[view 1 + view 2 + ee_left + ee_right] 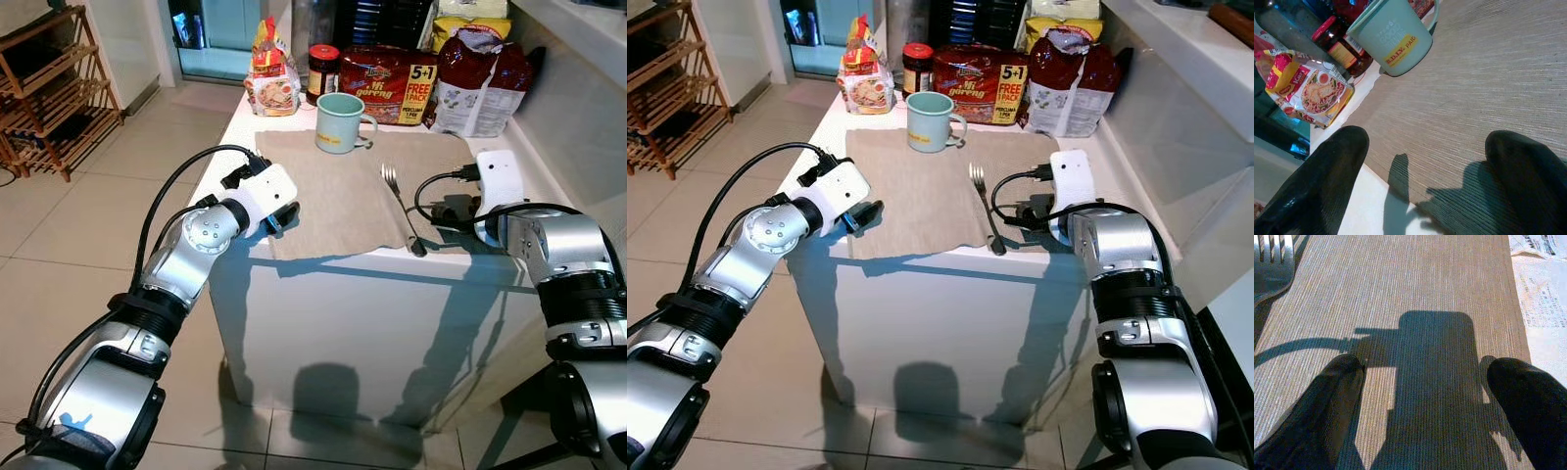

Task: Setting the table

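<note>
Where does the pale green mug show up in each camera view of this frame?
Left eye view: pale green mug at the far edge of the beige woven placemat.
Right eye view: same spot, in front of the red noodle multipack.
Left wrist view: beyond the fingers, its yellow label facing the camera.
Right wrist view: I can't find the mug; placemat and silver fork are there.
Shared landmark: the placemat.
</note>
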Motion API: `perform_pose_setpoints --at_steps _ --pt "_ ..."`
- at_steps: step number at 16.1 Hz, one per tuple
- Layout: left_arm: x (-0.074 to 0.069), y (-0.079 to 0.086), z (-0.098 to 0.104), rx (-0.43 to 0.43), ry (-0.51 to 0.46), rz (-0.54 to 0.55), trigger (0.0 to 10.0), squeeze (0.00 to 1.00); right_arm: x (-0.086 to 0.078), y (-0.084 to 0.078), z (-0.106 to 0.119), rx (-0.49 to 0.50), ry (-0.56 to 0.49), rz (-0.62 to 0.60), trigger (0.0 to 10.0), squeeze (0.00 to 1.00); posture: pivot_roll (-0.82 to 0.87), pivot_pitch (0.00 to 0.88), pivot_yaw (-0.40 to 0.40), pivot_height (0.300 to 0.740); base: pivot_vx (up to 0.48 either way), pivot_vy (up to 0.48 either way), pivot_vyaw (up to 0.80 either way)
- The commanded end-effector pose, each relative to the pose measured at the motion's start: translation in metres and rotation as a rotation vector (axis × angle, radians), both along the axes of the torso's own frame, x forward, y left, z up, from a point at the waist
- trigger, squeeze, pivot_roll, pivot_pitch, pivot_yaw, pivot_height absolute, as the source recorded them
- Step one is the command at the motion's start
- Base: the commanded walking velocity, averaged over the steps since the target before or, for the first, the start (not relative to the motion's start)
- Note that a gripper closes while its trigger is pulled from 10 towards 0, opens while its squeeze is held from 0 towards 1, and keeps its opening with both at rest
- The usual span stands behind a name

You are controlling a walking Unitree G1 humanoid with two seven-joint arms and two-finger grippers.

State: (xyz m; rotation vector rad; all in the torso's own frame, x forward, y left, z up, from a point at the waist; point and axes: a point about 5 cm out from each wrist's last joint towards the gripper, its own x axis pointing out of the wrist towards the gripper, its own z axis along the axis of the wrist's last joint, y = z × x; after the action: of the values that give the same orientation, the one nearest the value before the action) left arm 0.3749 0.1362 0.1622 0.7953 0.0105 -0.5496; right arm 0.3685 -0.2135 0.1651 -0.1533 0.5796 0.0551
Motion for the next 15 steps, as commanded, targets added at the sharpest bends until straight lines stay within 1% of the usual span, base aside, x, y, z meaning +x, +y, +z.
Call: perform_pose_setpoints --at_steps 1,3,8,11,12,13,15 --pt "-0.001 0.006 -0.012 0.055 0.06 0.009 10.0 0.0 -0.004 -0.01 -0.007 -0.034 0.024 -0.019 10.0 0.0 0.02 0.0 -0.046 0.74 0.0 0.0 0.0" --pt "0.0 0.01 -0.011 0.06 0.054 0.022 10.0 0.0 -0.006 -0.018 -0.013 -0.062 0.05 -0.035 10.0 0.0 0.02 0.0 -0.052 0.74 0.0 0.0 0.0" --pt "0.001 0.022 -0.009 0.075 0.043 0.05 10.0 0.0 -0.009 -0.034 -0.018 -0.11 0.065 -0.069 10.0 0.0 0.02 0.0 -0.054 0.74 0.0 0.0 0.0" --pt "0.002 0.024 -0.008 0.075 0.033 0.058 10.0 0.0 -0.008 -0.034 -0.015 -0.106 0.052 -0.069 10.0 0.0 0.02 0.0 -0.057 0.74 0.0 0.0 0.0" --pt "0.002 0.023 -0.006 0.06 0.026 0.054 10.0 0.0 -0.005 -0.032 -0.01 -0.093 0.017 -0.072 10.0 0.0 0.02 0.0 -0.057 0.74 0.0 0.0 0.0" --pt "0.002 0.02 -0.006 0.05 0.023 0.048 10.0 0.0 0.003 -0.03 0.006 -0.079 -0.092 -0.086 10.0 0.0 0.02 0.0 -0.059 0.74 0.0 0.0 0.0" --pt "0.001 0.019 -0.006 0.045 0.023 0.046 10.0 0.0 0.008 -0.025 0.023 -0.05 -0.187 -0.084 10.0 0.0 0.02 0.0 -0.058 0.74 0.0 0.0 0.0"
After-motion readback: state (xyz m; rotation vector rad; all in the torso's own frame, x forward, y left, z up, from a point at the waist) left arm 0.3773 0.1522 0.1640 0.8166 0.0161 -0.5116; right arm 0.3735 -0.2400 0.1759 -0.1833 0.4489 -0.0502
